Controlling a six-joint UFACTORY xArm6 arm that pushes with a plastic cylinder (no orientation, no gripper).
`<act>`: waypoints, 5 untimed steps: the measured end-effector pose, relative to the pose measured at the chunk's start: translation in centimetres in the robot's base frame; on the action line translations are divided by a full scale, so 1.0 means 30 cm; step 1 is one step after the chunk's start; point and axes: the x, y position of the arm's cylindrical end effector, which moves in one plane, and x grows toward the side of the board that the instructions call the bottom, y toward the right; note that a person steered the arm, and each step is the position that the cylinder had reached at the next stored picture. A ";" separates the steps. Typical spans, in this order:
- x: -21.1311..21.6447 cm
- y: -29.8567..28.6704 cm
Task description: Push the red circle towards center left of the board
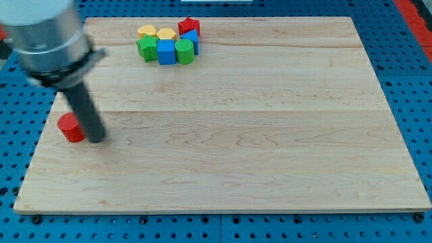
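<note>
Red circle (69,127) near the desk's (236,169) left edge, about midway between its top and bottom corners. My tip (96,140) touching the circle's right side, just toward the bottom edge. No claw on this arm, only the rod. Clustered near the top edge, left of centre: two yellow blocks (156,32), red star (188,26), green blocks (147,48) (184,51), blue cube (167,51).

No legible text, labels, brand marks, numbers or signs appear in the camera view. The wooden board (236,155), the coloured blocks and the blue perforated surface (412,40) around the board carry no readable markings.
</note>
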 end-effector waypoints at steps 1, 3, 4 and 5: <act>0.002 -0.144; -0.115 -0.077; 0.023 -0.229; -0.075 -0.264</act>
